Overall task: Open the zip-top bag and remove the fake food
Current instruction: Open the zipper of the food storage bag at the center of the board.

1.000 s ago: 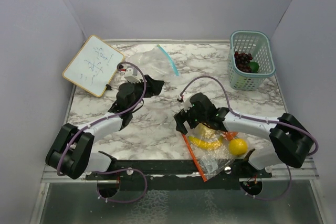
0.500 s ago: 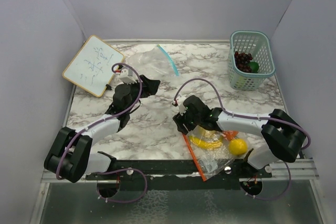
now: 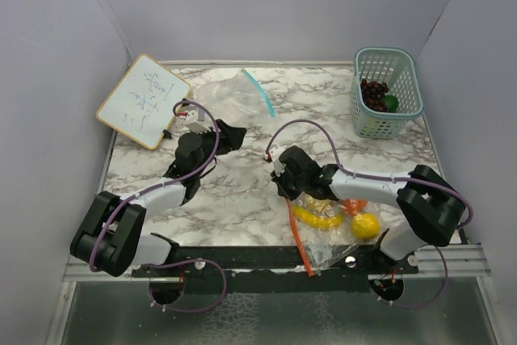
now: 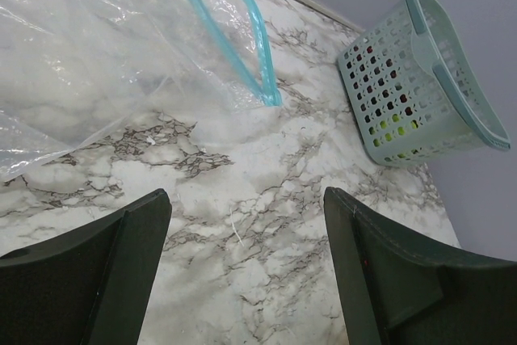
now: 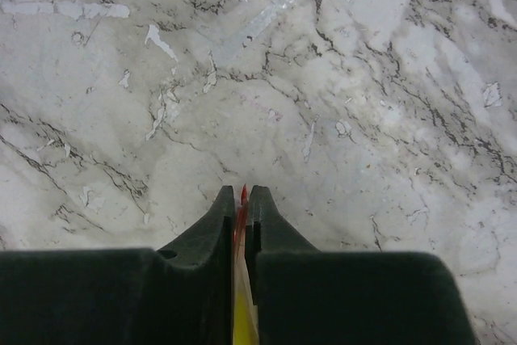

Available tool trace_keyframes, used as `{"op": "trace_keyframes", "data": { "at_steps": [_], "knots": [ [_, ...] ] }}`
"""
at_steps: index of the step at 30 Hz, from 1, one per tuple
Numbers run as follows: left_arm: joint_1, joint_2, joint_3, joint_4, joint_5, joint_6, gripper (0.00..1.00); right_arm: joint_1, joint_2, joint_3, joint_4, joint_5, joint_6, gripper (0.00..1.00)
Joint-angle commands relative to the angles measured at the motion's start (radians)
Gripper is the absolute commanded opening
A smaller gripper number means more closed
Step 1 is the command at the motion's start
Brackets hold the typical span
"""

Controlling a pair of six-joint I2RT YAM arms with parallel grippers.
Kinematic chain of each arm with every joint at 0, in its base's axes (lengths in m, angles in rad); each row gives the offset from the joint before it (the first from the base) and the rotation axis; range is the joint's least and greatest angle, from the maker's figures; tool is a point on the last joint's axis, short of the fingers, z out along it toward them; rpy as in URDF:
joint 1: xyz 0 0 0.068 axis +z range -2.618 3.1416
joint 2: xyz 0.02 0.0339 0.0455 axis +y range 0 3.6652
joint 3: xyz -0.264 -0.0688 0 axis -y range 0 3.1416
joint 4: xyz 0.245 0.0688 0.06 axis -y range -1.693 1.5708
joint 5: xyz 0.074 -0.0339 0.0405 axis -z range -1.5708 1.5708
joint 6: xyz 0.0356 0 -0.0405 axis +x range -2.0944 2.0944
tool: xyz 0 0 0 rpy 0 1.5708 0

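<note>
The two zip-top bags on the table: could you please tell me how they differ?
The blue-zipped bag lies slack and looks empty at the far side; the red-zipped bag near the front holds a banana. The right gripper is shut on the red-zipped bag's edge, while nothing touches the blue-zipped bag; the open left gripper hovers short of it. Both are clear plastic.

A whiteboard (image 3: 143, 101) sits at the marble table's (image 3: 242, 191) far-left corner, a teal basket (image 3: 376, 125) far right.
</note>
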Motion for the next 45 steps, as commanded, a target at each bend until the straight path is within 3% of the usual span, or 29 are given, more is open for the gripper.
{"op": "trace_keyframes", "data": {
  "at_steps": [1,7,12,24,29,36,45],
  "knots": [
    [0.008,0.004,-0.002,0.041,0.047,0.007,0.79,0.006,-0.004,0.088,0.015,0.079,-0.028,0.02],
    [-0.02,0.035,-0.082,0.214,0.164,-0.036,0.79,0.001,0.043,0.24,0.009,0.147,-0.101,0.02],
    [-0.069,0.009,-0.168,0.232,0.137,-0.048,0.79,-0.025,0.044,0.297,0.059,0.135,-0.135,0.02],
    [-0.261,0.041,-0.232,0.295,0.074,-0.094,0.79,-0.137,-0.137,0.162,0.343,0.071,-0.143,0.02],
    [-0.263,-0.07,-0.305,0.188,0.019,-0.073,0.8,-0.149,-0.19,0.138,0.385,0.048,-0.152,0.02],
    [-0.263,-0.177,-0.289,0.161,0.079,-0.042,0.8,-0.15,-0.204,0.127,0.388,0.034,-0.179,0.02],
    [-0.264,-0.144,-0.255,0.205,0.147,-0.054,0.8,-0.151,-0.236,0.101,0.407,0.024,-0.17,0.02]
  ]
}}
